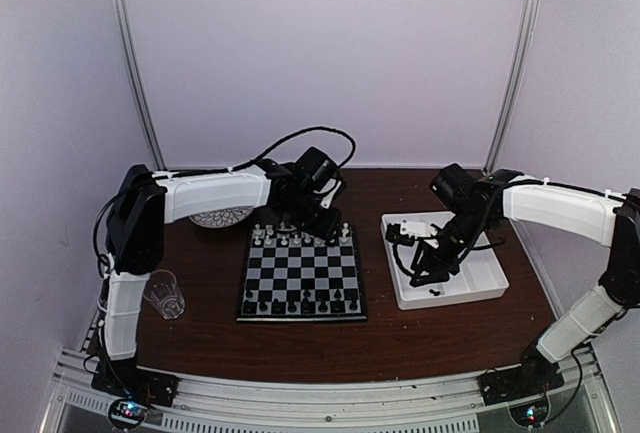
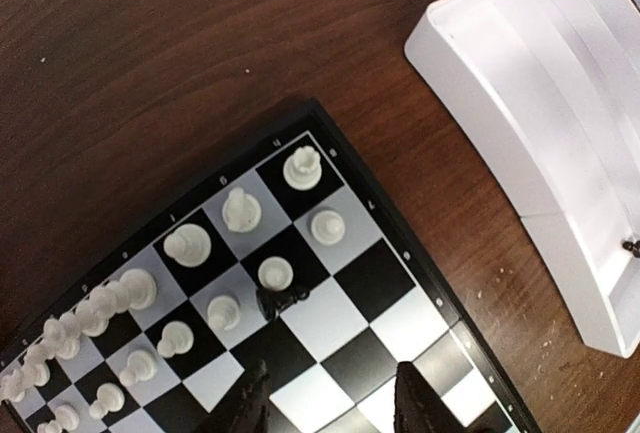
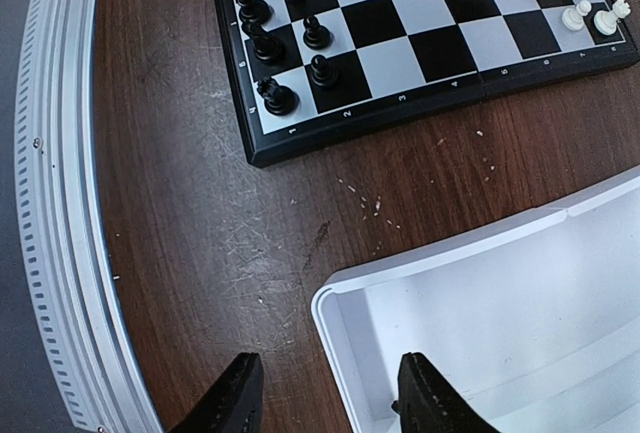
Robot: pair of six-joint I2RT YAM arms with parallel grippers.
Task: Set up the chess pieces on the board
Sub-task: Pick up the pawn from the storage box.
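Board [image 1: 300,273] centre of brown bench [image 1: 300,343]; white chess pieces [image 1: 300,238] far rows, black near; one black piece [image 2: 282,300] lying on side near left tool [image 2: 330,373], fingers [image 2: 245,403] parted, partly cropped; right tool [image 3: 328,363] parted over white tray [image 1: 495,288]; dark speck [image 1: 433,292] inside, possibly piece; lilac walls [image 1: 320,53].

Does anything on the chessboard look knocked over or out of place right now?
Yes. One black chess piece lies tipped on its side on the board, right beside the upright white pawns at white's end.
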